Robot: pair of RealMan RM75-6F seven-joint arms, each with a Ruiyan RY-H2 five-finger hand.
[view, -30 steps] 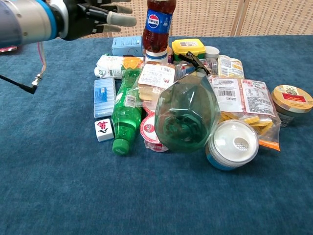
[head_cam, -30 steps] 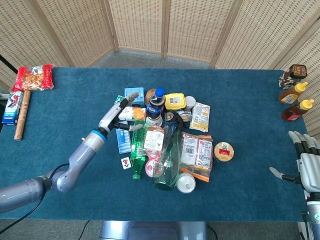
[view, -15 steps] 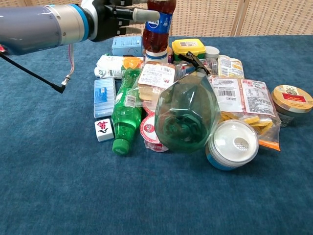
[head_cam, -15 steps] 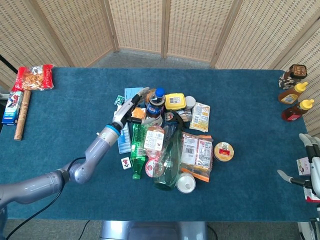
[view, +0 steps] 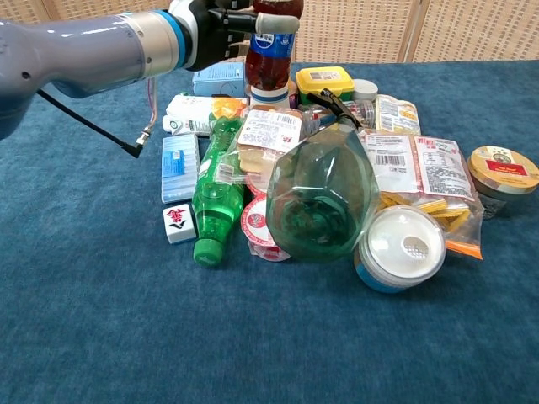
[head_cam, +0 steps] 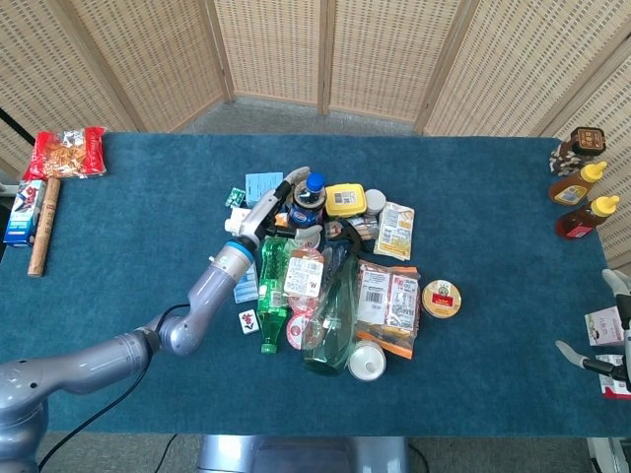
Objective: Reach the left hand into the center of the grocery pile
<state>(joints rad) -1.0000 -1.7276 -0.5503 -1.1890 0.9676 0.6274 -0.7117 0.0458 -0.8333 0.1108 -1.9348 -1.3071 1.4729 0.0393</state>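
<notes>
The grocery pile [head_cam: 330,266] lies mid-table: an upright cola bottle [head_cam: 310,202] [view: 271,42], a small green bottle [head_cam: 271,296] [view: 217,198], a big clear green bottle [head_cam: 333,315] [view: 324,198], a yellow-lidded tub [head_cam: 345,199], packets and cups. My left hand [head_cam: 273,210] [view: 223,21] hovers over the pile's back left part, fingers spread and holding nothing. One fingertip [view: 274,18] lies across the front of the cola bottle. Only the edge of my right hand [head_cam: 606,345] shows at the lower right, fingers apart, far from the pile.
Three sauce bottles [head_cam: 582,187] stand at the far right edge. A red snack bag [head_cam: 67,151] and a wooden stick [head_cam: 43,227] lie at the far left. A round tin [head_cam: 441,299] and a mahjong tile [head_cam: 247,320] flank the pile. Wicker screens close the back.
My left hand has moved right and further over the pile, up to the cola bottle. The right hand has moved slightly right, almost out of the head view.
</notes>
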